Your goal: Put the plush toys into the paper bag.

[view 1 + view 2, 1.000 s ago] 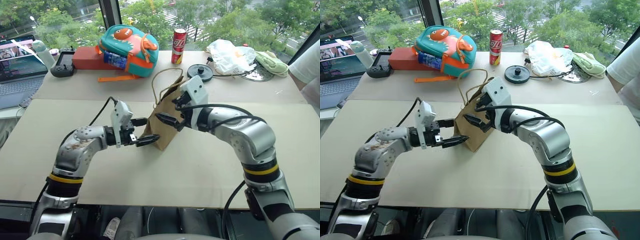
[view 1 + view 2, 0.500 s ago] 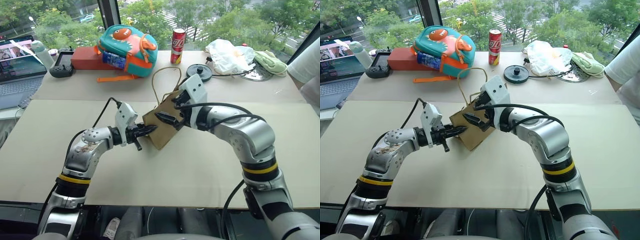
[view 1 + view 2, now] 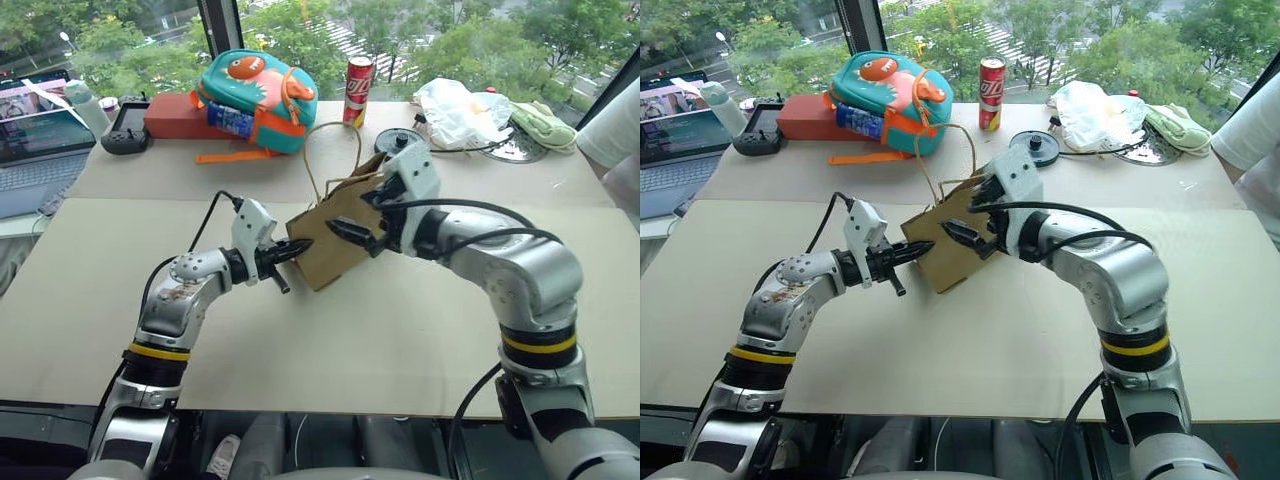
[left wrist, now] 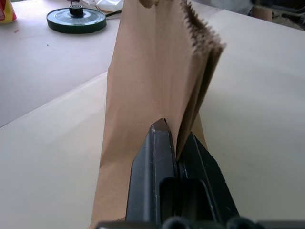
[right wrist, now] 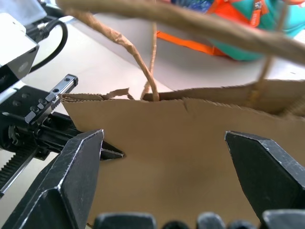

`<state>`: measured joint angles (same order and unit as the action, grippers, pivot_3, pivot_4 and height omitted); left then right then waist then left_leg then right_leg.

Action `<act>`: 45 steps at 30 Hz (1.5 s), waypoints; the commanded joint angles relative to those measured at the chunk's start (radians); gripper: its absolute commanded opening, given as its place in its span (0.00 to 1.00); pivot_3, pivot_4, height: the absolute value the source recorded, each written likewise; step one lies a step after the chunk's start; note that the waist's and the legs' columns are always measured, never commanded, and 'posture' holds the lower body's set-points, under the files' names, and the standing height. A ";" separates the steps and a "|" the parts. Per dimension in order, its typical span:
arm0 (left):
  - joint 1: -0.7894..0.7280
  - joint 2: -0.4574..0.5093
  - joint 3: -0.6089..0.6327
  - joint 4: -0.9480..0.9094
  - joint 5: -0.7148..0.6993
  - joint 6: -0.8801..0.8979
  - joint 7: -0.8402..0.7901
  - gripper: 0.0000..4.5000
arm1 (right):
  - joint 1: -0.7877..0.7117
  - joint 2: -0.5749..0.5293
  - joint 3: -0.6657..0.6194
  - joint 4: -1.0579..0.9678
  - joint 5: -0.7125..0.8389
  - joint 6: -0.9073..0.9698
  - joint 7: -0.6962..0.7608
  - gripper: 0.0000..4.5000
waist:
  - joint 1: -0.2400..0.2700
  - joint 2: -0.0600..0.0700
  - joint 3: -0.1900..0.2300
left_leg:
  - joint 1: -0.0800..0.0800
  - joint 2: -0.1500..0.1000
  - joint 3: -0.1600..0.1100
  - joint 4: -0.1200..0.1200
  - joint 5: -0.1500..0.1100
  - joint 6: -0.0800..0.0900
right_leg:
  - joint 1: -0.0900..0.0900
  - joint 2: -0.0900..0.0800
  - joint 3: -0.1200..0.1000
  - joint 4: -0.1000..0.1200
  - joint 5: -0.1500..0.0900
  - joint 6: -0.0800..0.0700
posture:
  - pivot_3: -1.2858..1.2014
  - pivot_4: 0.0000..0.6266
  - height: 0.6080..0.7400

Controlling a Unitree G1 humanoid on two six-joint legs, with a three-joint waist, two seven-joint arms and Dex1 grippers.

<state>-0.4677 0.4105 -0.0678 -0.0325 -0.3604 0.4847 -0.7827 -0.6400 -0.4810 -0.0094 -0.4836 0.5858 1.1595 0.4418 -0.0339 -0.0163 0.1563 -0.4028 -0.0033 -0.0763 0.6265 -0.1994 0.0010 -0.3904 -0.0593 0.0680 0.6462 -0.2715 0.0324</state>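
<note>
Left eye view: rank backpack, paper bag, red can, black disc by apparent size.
1. teal backpack and paper bag: look alike; the bag sits nearer the camera, so unranked.
2. red can
3. black disc, smaller than the can.

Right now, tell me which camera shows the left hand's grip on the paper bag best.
The left wrist view: the left hand is shut on the paper bag, pinching its side edge. Both eye views show that grip from above, smaller. The right wrist view shows the bag's face between open fingers.
</note>
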 commanded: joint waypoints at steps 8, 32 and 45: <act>-0.098 0.069 0.118 -0.067 -0.206 0.069 -0.169 0.01 | 0.289 -0.311 -0.363 -0.192 0.291 -0.005 0.283 1.00 | 0.009 0.000 0.000 | 0.000 0.000 0.001 0.000 0.000 0.000 | 0.001 0.000 0.000 -0.002 0.000 0.000 | 0.52 0.24 1.00; -0.136 0.340 -0.053 0.210 -0.031 -0.281 -0.765 0.01 | 0.374 -0.428 -0.470 -0.214 0.511 -0.132 0.301 1.00 | 0.003 0.000 0.001 | 0.000 0.001 0.002 0.000 0.000 0.000 | 0.002 0.001 0.000 -0.004 -0.001 0.001 | 0.52 0.24 1.00; -0.086 0.291 -0.017 0.161 -0.054 -0.237 -0.648 0.01 | 0.374 -0.448 -0.424 -0.200 0.524 -0.164 0.250 1.00 | 0.011 0.000 0.001 | 0.000 0.001 0.002 0.001 0.000 0.000 | 0.002 0.001 0.000 -0.003 -0.001 0.001 | 0.52 0.24 1.00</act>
<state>-0.5502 0.7026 -0.1226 0.1666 -0.3942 0.2329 -1.4569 -0.2582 -0.9165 -0.4290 -0.6774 1.1034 1.0285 0.6952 -0.0228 -0.0162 0.1577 -0.4028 -0.0020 -0.0740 0.6273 -0.1995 0.0013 -0.3885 -0.0585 0.0682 0.6431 -0.2722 0.0332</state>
